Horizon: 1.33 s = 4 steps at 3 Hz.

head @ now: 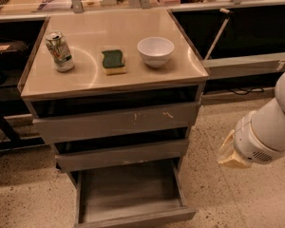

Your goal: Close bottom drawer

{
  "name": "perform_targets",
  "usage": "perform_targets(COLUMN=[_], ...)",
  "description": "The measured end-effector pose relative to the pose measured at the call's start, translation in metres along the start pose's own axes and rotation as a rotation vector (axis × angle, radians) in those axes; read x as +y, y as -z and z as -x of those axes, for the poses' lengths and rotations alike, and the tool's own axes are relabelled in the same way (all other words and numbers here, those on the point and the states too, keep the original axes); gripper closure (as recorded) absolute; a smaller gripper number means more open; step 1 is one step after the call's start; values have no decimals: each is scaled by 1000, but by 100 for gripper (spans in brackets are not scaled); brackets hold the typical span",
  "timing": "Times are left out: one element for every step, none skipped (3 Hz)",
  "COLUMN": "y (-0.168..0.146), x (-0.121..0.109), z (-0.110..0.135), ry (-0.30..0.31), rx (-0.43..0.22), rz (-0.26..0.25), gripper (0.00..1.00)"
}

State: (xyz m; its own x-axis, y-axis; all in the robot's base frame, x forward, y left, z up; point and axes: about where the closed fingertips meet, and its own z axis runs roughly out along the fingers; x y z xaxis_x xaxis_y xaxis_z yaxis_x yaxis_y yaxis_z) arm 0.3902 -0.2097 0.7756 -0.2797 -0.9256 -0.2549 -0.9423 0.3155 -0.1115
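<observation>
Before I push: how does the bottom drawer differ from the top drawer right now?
The shallow grey bottom drawer is pulled far out, its tray floor showing; the taller grey top drawer sticks out only slightly. The bottom drawer's front is a low plain lip; the top drawer's front is taller, with pale scuff marks. Both are grey and handle-less. The gripper hangs right of the cabinet, touching neither.
</observation>
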Motion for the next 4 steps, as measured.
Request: perform_targets(y=[1,-38,-123,-197], x=[0,9,26,31], z=[0,-13,-39,-57], ry=[0,-19,-63,-96], rx=[0,8,31,37], rz=[-1,6,41,83], gripper=[100,100,100,100])
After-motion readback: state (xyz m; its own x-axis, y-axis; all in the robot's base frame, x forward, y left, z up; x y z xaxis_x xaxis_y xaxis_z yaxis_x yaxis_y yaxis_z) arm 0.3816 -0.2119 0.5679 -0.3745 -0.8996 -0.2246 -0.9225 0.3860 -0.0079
